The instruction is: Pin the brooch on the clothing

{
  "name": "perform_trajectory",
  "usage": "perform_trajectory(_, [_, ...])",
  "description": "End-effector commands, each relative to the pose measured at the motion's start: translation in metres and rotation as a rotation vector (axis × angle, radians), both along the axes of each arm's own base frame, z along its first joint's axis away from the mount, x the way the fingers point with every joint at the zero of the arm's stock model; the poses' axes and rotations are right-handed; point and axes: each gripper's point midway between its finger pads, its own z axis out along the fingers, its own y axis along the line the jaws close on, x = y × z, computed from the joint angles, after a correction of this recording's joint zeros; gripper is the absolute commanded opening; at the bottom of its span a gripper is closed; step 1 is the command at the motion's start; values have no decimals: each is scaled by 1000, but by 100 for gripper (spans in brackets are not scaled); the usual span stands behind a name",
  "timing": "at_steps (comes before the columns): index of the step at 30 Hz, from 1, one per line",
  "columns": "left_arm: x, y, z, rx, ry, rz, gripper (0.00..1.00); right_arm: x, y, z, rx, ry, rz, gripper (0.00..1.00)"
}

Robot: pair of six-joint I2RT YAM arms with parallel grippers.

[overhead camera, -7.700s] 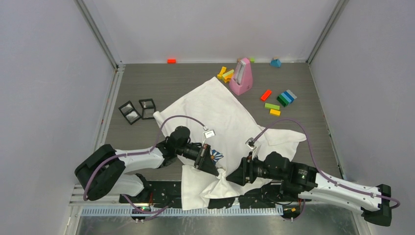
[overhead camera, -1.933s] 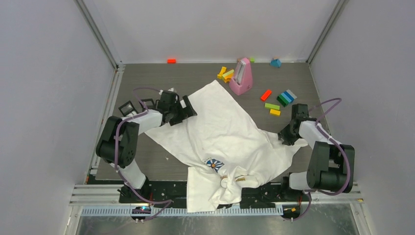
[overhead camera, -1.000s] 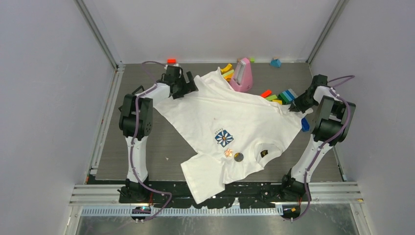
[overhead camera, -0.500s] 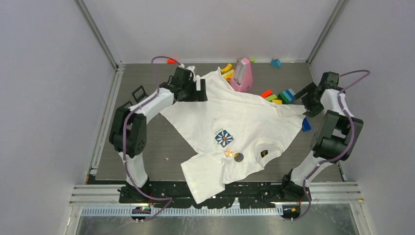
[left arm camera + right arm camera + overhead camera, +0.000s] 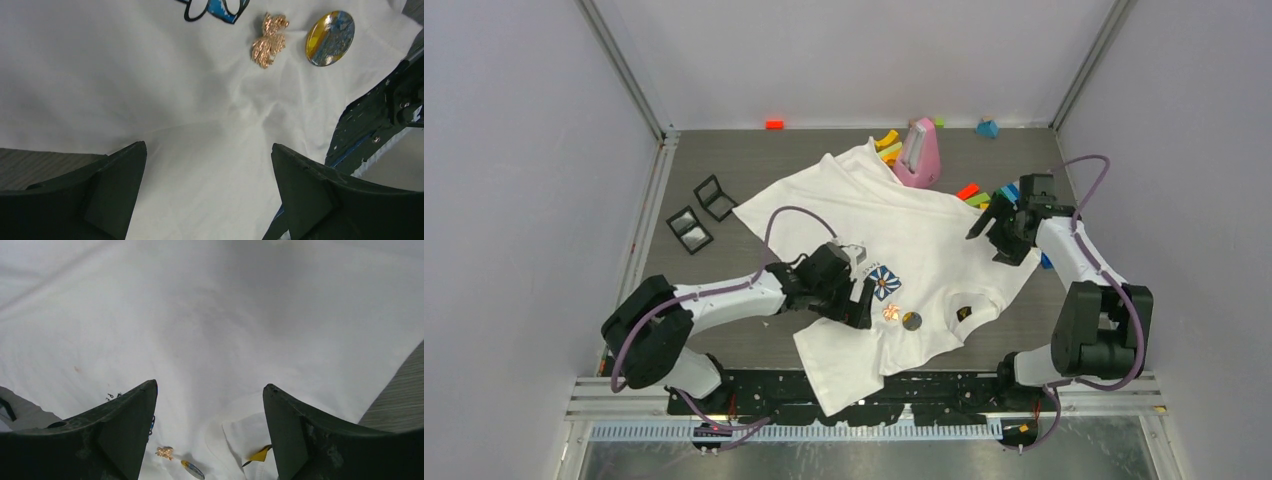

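Across the middle of the table [image 5: 724, 150] lies the T-shirt [image 5: 894, 230], its lower part draped over the near edge. A gold brooch [image 5: 269, 41] sits on it just beside a round badge [image 5: 330, 31], near the daisy print [image 5: 884, 282]. The left gripper [image 5: 207, 146] hovers just left of them with its jaws spread. The right gripper [image 5: 210, 385] is likewise spread wide, above the shirt toward the right edge.

The T-shirt [image 5: 904, 230] is lying spread across the table [image 5: 754, 150], the brooch [image 5: 890, 312] sitting on it just left of the badge [image 5: 911, 320], both lying nearer than the print [image 5: 884, 282]; two frames [image 5: 716, 197] are sitting off its left.
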Motion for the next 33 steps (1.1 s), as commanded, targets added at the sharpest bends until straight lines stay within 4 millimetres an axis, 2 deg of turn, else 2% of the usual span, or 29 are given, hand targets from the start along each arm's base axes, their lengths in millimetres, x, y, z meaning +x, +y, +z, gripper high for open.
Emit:
perform_trajectory(1, [-15, -15, 10, -134, -21, 14, 100, 0, 28, 5, 21, -53, 56, 82])
perform_trajectory(7, [-52, 16, -36, -46, 69, 35, 99, -1, 61, -1, 23, -69, 135, 82])
perform_trajectory(10, [-78, 47, -61, 34, 135, 82, 98, -1, 70, -4, 25, -75, 152, 82])
perform_trajectory(14, [-105, 88, -74, 138, 196, 128, 98, 2, 72, -6, 29, -84, 151, 82])
perform_trajectory(21, [-122, 107, -56, 112, 236, 191, 98, 11, 71, -11, 13, -86, 134, 82])
perform_trajectory(26, [-132, 110, -50, 76, 285, 221, 98, 19, 65, -13, -20, -90, 105, 82])
perform_trajectory(29, [-127, 107, -41, 53, 258, 227, 99, 22, 61, -10, -45, -104, 102, 82])
perform_trajectory(31, [-119, 99, -26, 28, 228, 219, 100, 20, 53, -11, -89, -89, 98, 80])
perform_trajectory(33, [-112, 90, -11, 9, 201, 207, 100, 16, 36, -14, -178, -60, 70, 78])
